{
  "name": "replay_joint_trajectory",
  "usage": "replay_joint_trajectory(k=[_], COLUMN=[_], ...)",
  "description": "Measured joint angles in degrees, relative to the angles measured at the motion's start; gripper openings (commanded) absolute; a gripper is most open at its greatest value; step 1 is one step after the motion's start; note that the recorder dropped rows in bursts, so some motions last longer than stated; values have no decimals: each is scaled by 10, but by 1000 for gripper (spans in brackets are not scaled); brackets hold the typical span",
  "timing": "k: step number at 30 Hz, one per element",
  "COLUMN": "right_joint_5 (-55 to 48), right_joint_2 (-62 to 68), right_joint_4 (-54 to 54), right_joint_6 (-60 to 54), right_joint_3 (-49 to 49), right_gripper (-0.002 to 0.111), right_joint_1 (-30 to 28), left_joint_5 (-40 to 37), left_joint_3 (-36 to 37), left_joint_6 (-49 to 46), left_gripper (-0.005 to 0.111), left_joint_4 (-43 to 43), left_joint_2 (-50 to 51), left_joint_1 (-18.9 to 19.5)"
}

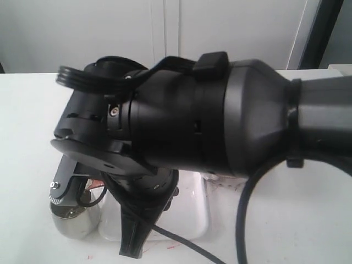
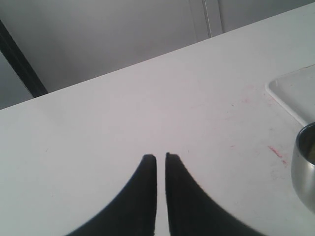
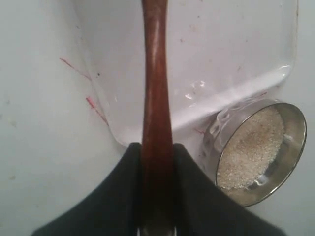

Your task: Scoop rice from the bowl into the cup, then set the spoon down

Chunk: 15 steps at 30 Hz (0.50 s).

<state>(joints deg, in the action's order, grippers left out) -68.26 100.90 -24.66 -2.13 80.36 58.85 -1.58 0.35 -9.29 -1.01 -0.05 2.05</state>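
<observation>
My right gripper (image 3: 157, 145) is shut on the long handle of the dark reddish-brown wooden spoon (image 3: 155, 73). The handle runs out over a white tray (image 3: 231, 44), and the spoon's oval end is out of view. Beside the tray's edge stands the steel cup (image 3: 220, 129), holding off-white rice (image 3: 251, 147). In the exterior view the cup (image 1: 70, 221) sits at the tray's front left, partly behind the right gripper's parts. My left gripper (image 2: 161, 157) hovers slightly open over bare table, with the cup (image 2: 305, 172) off to its side. The bowl is hidden.
The right arm (image 1: 231, 121) fills most of the exterior view and hides the table's middle. The white tray (image 1: 192, 217) lies under it. Red marks (image 3: 96, 108) stain the white tabletop near the tray corner. A cable (image 1: 242, 220) hangs down from the arm.
</observation>
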Motion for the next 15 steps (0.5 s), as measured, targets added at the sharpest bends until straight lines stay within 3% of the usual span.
replay_joint_trajectory(k=[15], right_joint_5=[2], right_joint_2=[33], right_joint_4=[-64], right_joint_6=[-21], right_joint_3=[0], right_gripper=[0], right_joint_1=[14], left_joint_5=[0], left_joint_3=[0], left_joint_6=[0], left_gripper=[14], left_joint_4=[0], left_joint_2=[0], left_joint_1=[0])
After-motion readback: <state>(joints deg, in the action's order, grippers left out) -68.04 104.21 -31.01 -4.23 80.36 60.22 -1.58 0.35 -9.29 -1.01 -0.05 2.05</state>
